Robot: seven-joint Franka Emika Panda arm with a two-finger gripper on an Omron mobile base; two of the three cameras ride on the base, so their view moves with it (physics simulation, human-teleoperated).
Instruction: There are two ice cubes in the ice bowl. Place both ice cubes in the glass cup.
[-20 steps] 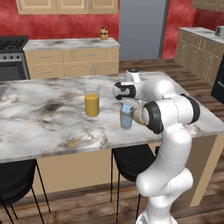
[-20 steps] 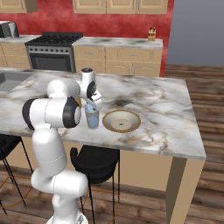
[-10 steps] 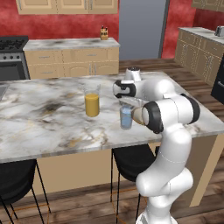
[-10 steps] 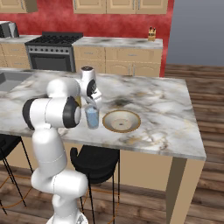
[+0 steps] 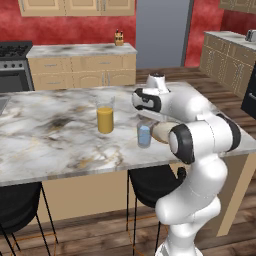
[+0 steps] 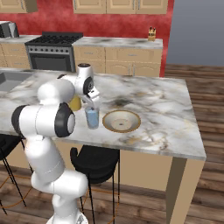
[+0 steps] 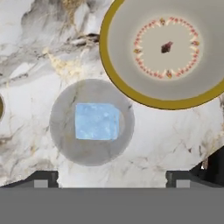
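Gripper (image 7: 111,177) spread wide, holding nothing, poised above cup (image 7: 91,122) for drop; ice (image 7: 97,121) sits inside cup; bowl (image 7: 127,89) beside, bare.

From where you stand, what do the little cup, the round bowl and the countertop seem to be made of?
The glass cup looks like grey see-through glass: the pale-blue ice shows through it. The ice bowl seems ceramic, with a tan rim and a matte pale inside. The countertop looks like polished marble, white with grey and gold veins.

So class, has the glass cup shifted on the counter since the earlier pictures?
No. The glass cup stands in the same spot, just left of the ice bowl in the right base view.
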